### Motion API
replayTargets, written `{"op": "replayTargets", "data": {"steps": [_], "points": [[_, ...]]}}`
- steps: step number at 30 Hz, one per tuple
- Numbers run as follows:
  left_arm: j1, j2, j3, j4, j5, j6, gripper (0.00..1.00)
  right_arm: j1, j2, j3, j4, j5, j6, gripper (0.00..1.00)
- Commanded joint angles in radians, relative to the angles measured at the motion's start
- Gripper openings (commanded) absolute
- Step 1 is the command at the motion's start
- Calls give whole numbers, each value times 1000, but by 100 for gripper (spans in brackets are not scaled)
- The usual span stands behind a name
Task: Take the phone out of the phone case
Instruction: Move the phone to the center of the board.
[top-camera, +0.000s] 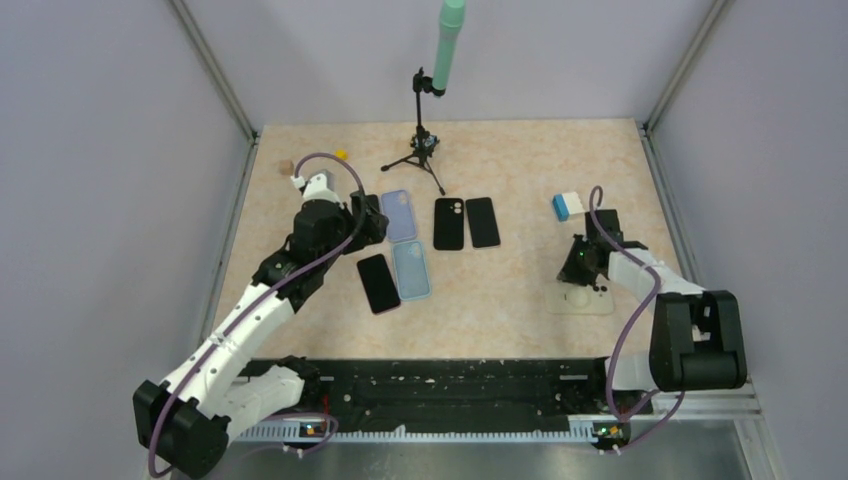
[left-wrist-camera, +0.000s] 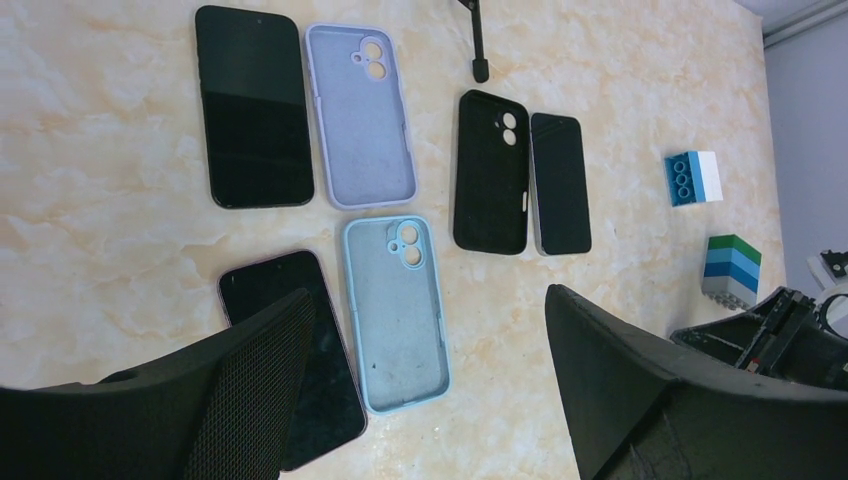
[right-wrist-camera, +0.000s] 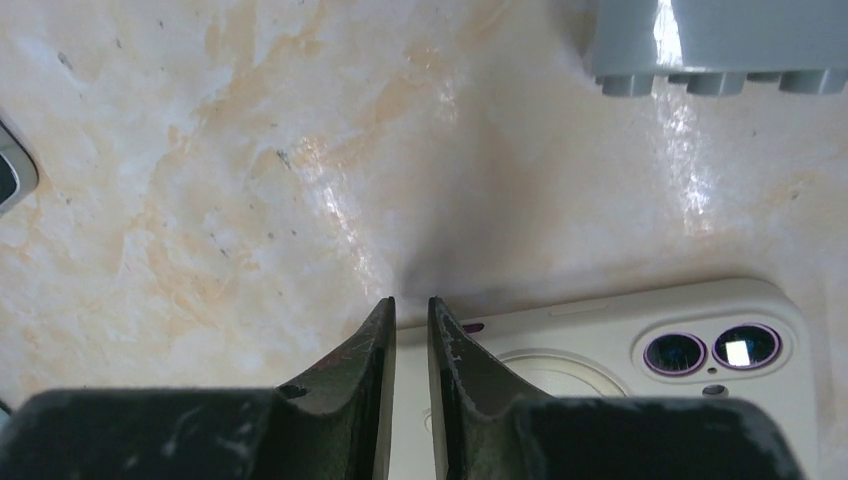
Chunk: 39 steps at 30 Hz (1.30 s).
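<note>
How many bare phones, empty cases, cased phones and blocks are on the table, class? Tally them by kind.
Bare phones: 3
Empty cases: 3
Cased phone: 1
Blocks: 2
Total: 9
</note>
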Motion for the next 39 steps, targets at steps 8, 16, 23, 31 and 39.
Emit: {"op": "replayTargets", "data": {"steps": [8, 16, 23, 31, 39], "points": [[37, -41, -15, 0, -10, -17, 86, 20, -126, 52, -136, 141, 117, 35], [51, -75, -39, 4, -50, -21, 86, 9, -182, 142, -300, 267, 242, 79], [62, -77, -42, 6, -45, -27, 86, -5, -355, 81, -321, 203, 439, 99], [64, -85, -46, 4, -46, -32, 86, -22, -345, 133, -492, 246, 665, 95], [65, -90, -49, 3, -46, -32, 86, -40, -224, 122, -538, 228, 725, 89]]}}
